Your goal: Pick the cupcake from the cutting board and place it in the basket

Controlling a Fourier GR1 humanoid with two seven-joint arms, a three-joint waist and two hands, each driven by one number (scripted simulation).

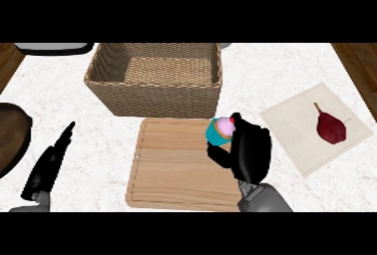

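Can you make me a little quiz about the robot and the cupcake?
1. True or false: the cupcake is already inside the basket.
2. Pick one: the fingers of the right hand are A) straight and holding nothing, B) curled round the cupcake, C) down inside the basket.
3. Short answer: which hand is open and holding nothing?

Key
1. False. The cupcake is not in the basket.
2. B.
3. The left hand.
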